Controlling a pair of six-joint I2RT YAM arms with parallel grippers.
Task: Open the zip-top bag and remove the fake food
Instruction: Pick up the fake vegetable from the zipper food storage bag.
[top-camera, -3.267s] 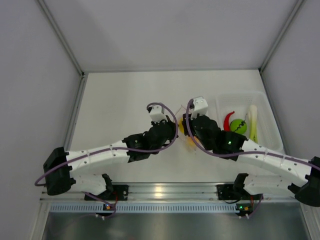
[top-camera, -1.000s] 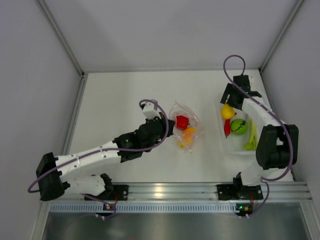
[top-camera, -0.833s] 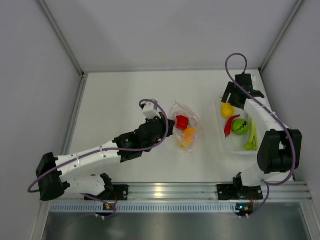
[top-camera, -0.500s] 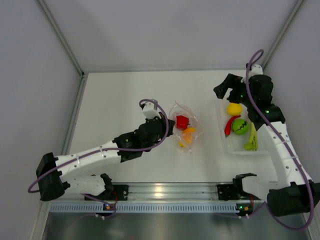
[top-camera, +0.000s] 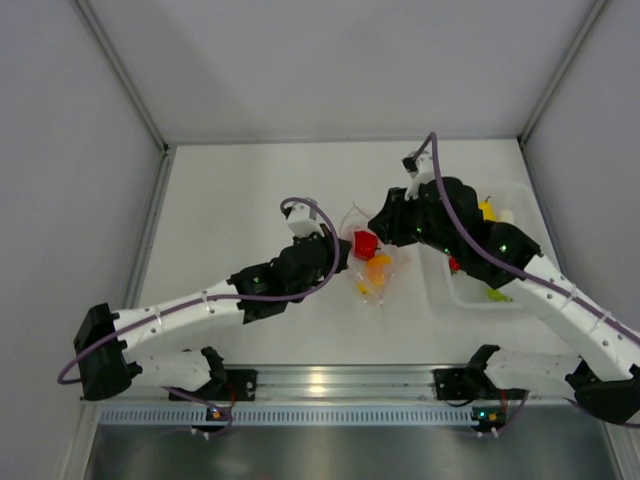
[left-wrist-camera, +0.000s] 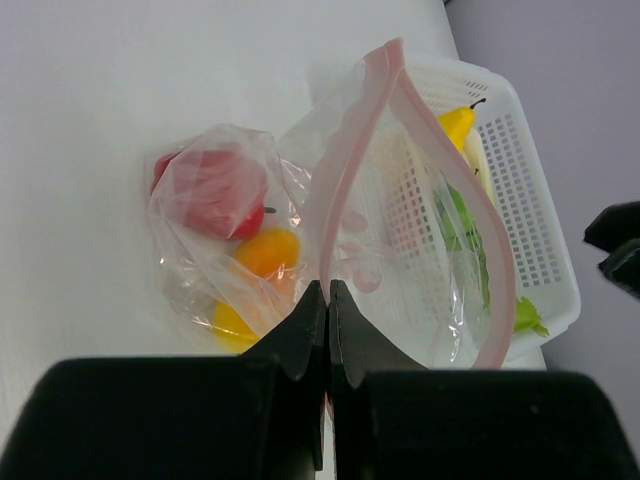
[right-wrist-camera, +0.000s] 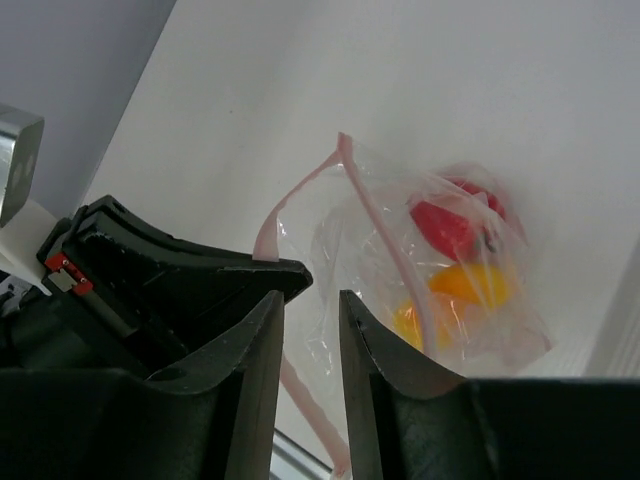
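while left gripper (left-wrist-camera: 327, 300) pinches the bag (left-wrist-camera: 290, 160) open, right gripper (right-wrist-camera: 310, 300) hovers above it, narrowly parted (food (left-wrist-camera: 265, 250) next, i reckon).

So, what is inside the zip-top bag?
The zip-top bag holds a red piece, an orange piece and a yellow piece; crinkled plastic hides their undersides and anything beneath.

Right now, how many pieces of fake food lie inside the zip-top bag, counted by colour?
red piece: 1
orange piece: 1
yellow piece: 1
Total inside the zip-top bag: 3
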